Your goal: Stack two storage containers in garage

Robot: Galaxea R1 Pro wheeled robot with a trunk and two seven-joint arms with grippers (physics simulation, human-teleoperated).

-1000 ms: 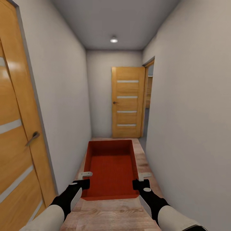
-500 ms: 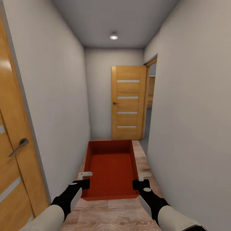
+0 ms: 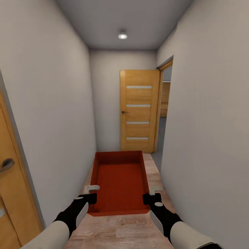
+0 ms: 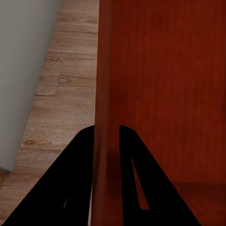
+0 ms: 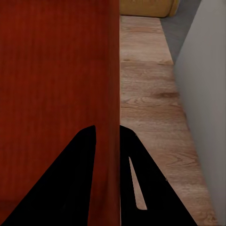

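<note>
Down this narrow hallway I am rolling forward, the near door [image 3: 10, 180] sliding out on my left, left gripper [image 3: 90, 193] and right gripper [image 3: 154, 193] each clamped on a side wall of the container [image 3: 119, 181], carried toward the far door [image 3: 138, 110].

You are in a thin hall. The left wall [image 3: 52, 103] and the right wall [image 3: 207, 121] sit close beside the red box [image 3: 119, 181]. An open wood door [image 3: 138, 110] stands at the end. An open gap [image 3: 165, 103] is at its right.
</note>
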